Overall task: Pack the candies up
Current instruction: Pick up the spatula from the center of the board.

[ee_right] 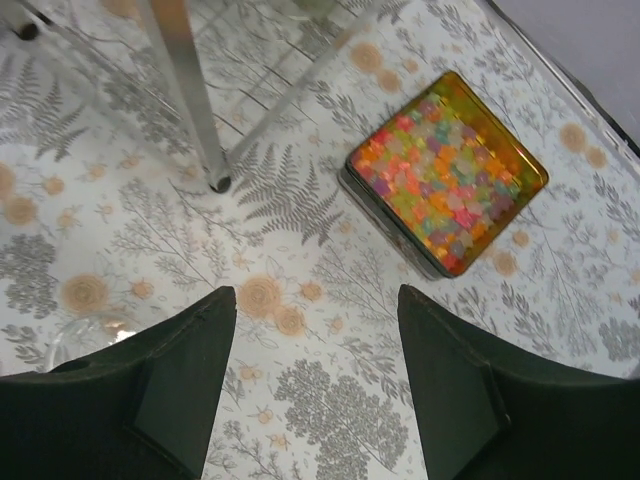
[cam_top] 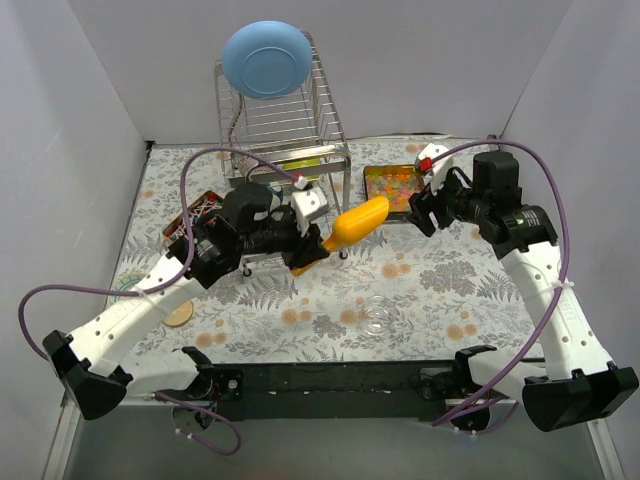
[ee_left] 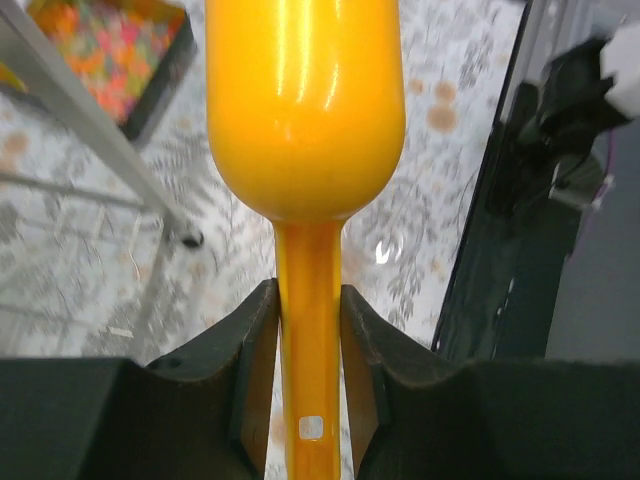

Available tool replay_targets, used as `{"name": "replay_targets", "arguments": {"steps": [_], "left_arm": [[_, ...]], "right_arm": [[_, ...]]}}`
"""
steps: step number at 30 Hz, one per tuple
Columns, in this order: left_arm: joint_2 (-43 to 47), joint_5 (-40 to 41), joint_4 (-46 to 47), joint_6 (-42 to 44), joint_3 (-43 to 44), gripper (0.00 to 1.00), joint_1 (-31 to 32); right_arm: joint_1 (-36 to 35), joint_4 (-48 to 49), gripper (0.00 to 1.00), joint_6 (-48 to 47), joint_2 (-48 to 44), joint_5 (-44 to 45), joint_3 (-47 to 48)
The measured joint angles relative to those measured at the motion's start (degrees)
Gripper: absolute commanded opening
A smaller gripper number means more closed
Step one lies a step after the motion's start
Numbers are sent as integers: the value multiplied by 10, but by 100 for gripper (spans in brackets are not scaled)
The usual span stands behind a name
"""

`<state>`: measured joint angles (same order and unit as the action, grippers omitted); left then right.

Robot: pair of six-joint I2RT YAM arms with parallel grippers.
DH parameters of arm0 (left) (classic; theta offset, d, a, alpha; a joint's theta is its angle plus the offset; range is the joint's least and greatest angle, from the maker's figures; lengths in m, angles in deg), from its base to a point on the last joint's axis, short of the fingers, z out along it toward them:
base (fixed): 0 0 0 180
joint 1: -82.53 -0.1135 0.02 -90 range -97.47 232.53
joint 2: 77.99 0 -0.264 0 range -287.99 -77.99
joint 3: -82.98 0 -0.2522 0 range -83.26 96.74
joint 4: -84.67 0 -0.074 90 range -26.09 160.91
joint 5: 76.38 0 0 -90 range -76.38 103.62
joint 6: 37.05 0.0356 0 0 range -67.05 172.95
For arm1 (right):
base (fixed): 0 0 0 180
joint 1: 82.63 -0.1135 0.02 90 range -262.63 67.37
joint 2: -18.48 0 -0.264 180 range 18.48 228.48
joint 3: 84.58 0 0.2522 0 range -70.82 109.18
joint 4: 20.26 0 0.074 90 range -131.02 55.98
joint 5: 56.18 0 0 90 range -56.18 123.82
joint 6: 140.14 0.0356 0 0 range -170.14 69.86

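Observation:
The candies (cam_top: 392, 187) are small glossy multicoloured sweets filling a square metal tin (ee_right: 351, 179) to the right of the rack. They also show in the right wrist view (ee_right: 445, 185) and at the top left of the left wrist view (ee_left: 110, 45). My left gripper (cam_top: 303, 257) is shut on the handle of an orange-yellow scoop (cam_top: 355, 224), held above the table with its bowl pointing towards the tin. In the left wrist view the handle (ee_left: 308, 340) sits tight between both fingers (ee_left: 250, 350). My right gripper (ee_right: 315, 300) hangs open and empty above the cloth, just near of the tin.
A wire dish rack (cam_top: 285, 120) with a blue bowl (cam_top: 266, 58) stands at the back, one leg (ee_right: 185, 100) close to the tin. A small clear cup (cam_top: 378, 315) stands near the front middle. Another tin (cam_top: 195, 213) and a round coaster (cam_top: 180, 315) lie left.

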<state>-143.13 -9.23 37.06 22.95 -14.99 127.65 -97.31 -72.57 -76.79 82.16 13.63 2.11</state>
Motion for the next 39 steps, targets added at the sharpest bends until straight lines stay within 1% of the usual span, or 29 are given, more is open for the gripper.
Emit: {"name": "replay_targets", "arguments": {"steps": [4,7,10,12,14,17,20,23,26,29,31,34,39], "left_arm": [[-51,-23,28,-24,118,0,-4],[-100,-28,62,-51,190,0,-12],[-136,-24,109,-87,235,0,-25],[-143,-15,143,-112,242,0,-36],[-151,-7,161,-134,258,0,-54],[-174,-2,185,-169,308,0,-80],[-181,4,200,-189,335,0,-95],[-181,2,201,-202,356,0,-95],[-194,-17,199,-215,393,0,-94],[-205,-39,199,-227,416,0,-92],[-208,-49,198,-232,416,0,-90],[-215,-63,196,-237,416,0,-83],[-220,-81,200,-243,400,0,-65]], "right_arm": [[0,-19,73,13,19,-75,56],[6,-15,73,40,32,-135,95],[16,14,74,86,32,-196,123],[20,41,73,114,33,-227,143],[26,73,73,142,34,-262,167],[35,133,71,197,33,-311,188],[44,228,70,282,27,-366,159],[46,314,71,364,32,-416,111],[45,368,71,420,51,-440,89],[45,427,72,472,78,-455,88],[45,455,74,500,91,-462,89],[39,487,75,531,106,-467,102],[15,506,75,551,122,-471,141]]}}
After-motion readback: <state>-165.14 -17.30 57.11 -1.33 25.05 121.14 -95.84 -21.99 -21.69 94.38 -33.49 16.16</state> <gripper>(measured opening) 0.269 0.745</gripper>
